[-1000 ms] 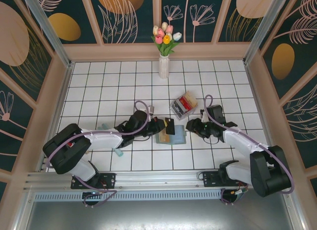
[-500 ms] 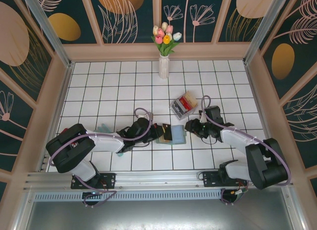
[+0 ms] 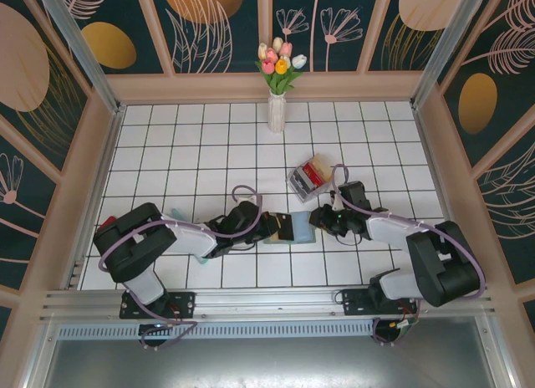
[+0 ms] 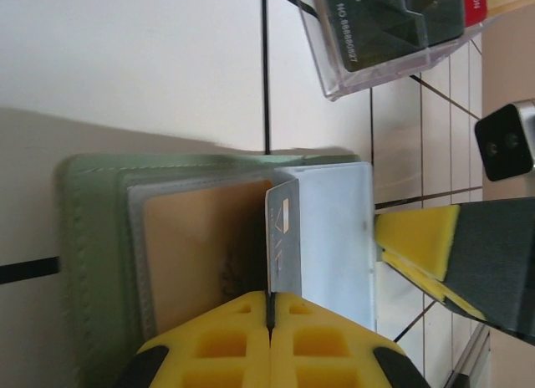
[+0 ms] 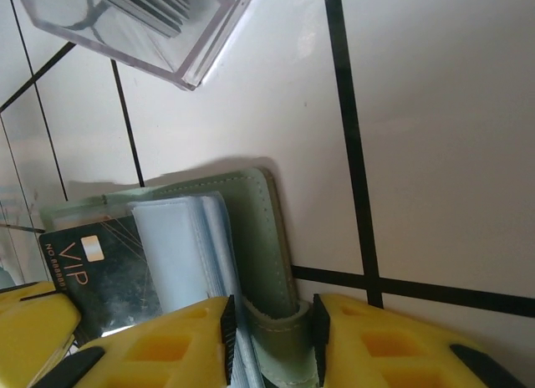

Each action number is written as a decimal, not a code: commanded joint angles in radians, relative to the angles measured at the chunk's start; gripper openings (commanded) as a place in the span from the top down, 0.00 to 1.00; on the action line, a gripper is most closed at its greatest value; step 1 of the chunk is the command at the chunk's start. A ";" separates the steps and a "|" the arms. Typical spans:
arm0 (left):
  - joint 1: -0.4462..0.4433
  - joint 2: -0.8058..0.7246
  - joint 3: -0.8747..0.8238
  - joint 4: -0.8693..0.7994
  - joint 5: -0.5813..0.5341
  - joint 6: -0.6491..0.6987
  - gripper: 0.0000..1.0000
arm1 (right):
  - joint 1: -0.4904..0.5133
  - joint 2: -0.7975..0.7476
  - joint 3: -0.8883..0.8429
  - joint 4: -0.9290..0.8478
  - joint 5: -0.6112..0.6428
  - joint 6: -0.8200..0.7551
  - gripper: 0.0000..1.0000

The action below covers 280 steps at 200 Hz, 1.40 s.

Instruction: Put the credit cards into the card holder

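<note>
Card (image 4: pixel 282 237) and wallet (image 4: pixel 92 237) are seen together at the middle of the tiled counter (image 3: pixel 167 154), between the two arms. The dark card, marked VIP, is pinched by its near edge in the clenched left tool (image 4: pixel 270 300). From that wrist it is seen almost edge-on, standing over the open wallet. Its long axis runs straight away from the fingers (image 4: pixel 226 346), along the line where a pocket already holding a tan card (image 4: pixel 192 254) meets the pale inner leaf (image 4: pixel 334 237).

The wallet lies flat, directly under and ahead of the left tool. Its far green edge is clamped by the right tool (image 5: pixel 272 321), whose pads are set on either side of the flap. The held card is thus carried by the left arm, and the wallet is steadied from the opposite side.

The coming move is judged to turn on that alignment. The card would have to be laid down from its tilt and pushed across its long axis, toward the right tool, for the pocket mouth to be entered squarely. Which slot is aimed at cannot be told.

More cards are stacked in a clear box (image 3: pixel 309 177) just beyond the wallet, apart from it.
</note>
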 commanded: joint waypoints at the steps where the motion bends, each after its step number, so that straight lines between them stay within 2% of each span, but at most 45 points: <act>1: -0.013 0.028 0.027 0.043 0.035 -0.010 1.00 | 0.022 0.031 -0.016 0.027 -0.001 -0.004 0.70; 86: -0.024 0.122 0.087 0.049 0.106 -0.030 1.00 | 0.047 0.074 -0.005 0.047 -0.013 0.006 0.73; 139: -0.032 0.158 0.147 0.024 0.151 -0.074 0.95 | 0.056 0.055 -0.006 0.028 -0.020 0.042 0.77; 159: -0.032 0.165 0.154 0.005 0.160 -0.101 0.90 | 0.056 0.037 -0.015 0.013 0.000 0.064 0.77; 172: -0.032 0.156 0.156 -0.033 0.154 -0.107 0.81 | 0.057 0.020 -0.021 0.000 0.018 0.083 0.77; 186: -0.032 0.134 0.148 -0.058 0.146 -0.107 0.79 | 0.058 0.004 -0.027 -0.011 0.026 0.090 0.76; 199: -0.032 0.110 0.140 -0.075 0.142 -0.101 0.73 | 0.057 -0.009 -0.032 -0.019 0.033 0.092 0.76; 233: -0.033 0.092 0.161 -0.163 0.166 -0.060 0.69 | 0.059 -0.017 -0.032 -0.037 0.022 0.087 0.76; 280: -0.033 0.048 0.191 -0.318 0.130 -0.010 0.62 | 0.060 -0.024 -0.028 -0.061 0.020 0.069 0.74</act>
